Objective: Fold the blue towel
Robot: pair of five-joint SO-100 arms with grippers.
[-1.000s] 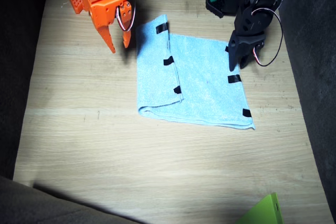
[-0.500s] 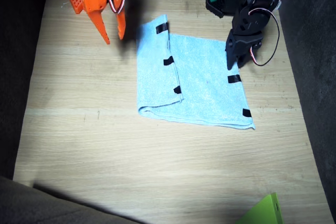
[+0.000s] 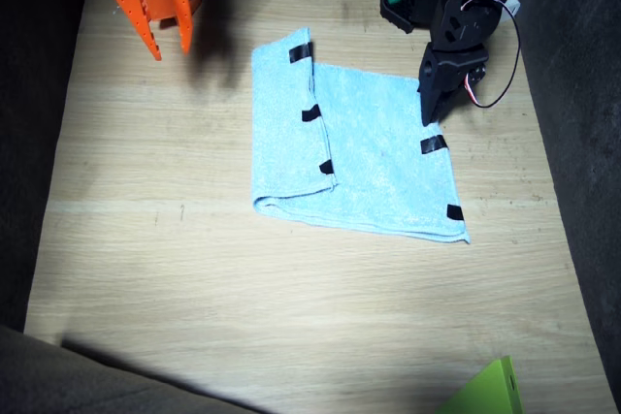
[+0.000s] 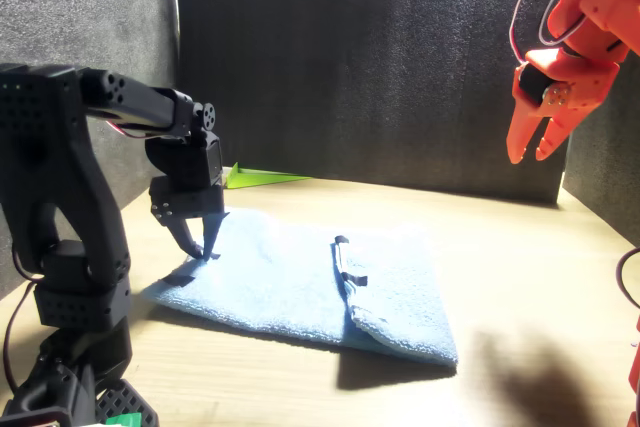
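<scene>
Lifted clear of the half-folded blue towel [image 3: 349,152] at table centre, right gripper [image 3: 165,41] with jaws slightly apart, while left gripper [image 3: 434,109], jaws nearly together, rests on its taped edge.

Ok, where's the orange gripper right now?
In the fixed view the right gripper hangs raised over the table's far left corner, clear of the blue towel.

A light wooden table [image 3: 175,269] with visible plank grain carries the blue towel [image 3: 374,167], which lies folded near the far edge, right of the middle, black tape marks along its edges. A lime-green flat piece [image 3: 490,390] lies at the near right corner.
</scene>
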